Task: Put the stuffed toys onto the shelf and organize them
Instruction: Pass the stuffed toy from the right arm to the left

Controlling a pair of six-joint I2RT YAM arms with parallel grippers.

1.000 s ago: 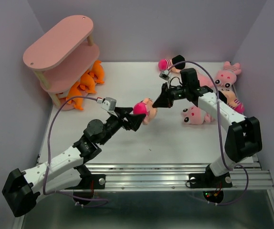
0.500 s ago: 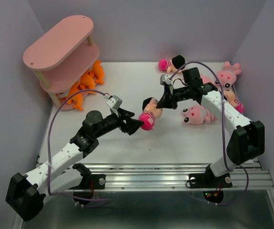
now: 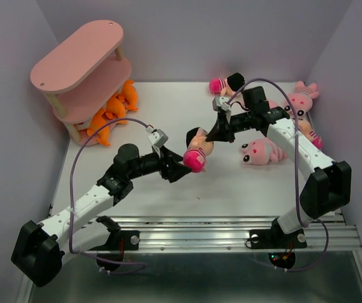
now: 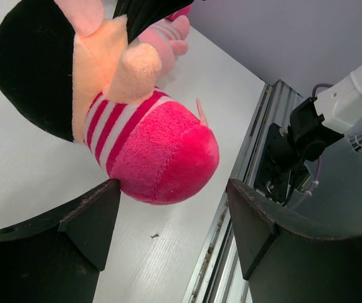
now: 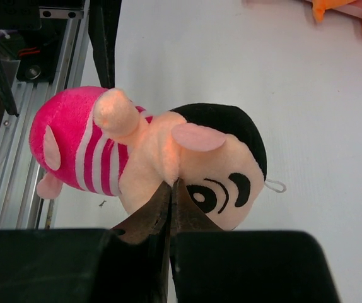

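Magenta-clothed doll (image 3: pixel 197 150) is in handover: right fingers (image 5: pixel 148 218) pinch it, spread left fingers (image 4: pixel 83 221) flank it and should close next.

Fuzzy plush doll (image 4: pixel 162 158) (matt table (image 4: pixel 17 180))

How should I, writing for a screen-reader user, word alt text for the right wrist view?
The right claw is shut on the cheek of a stuffed doll with black hair, a peach face and magenta striped clothes, holding it sideways over the white table. The left claw stands open around the doll's magenta end.
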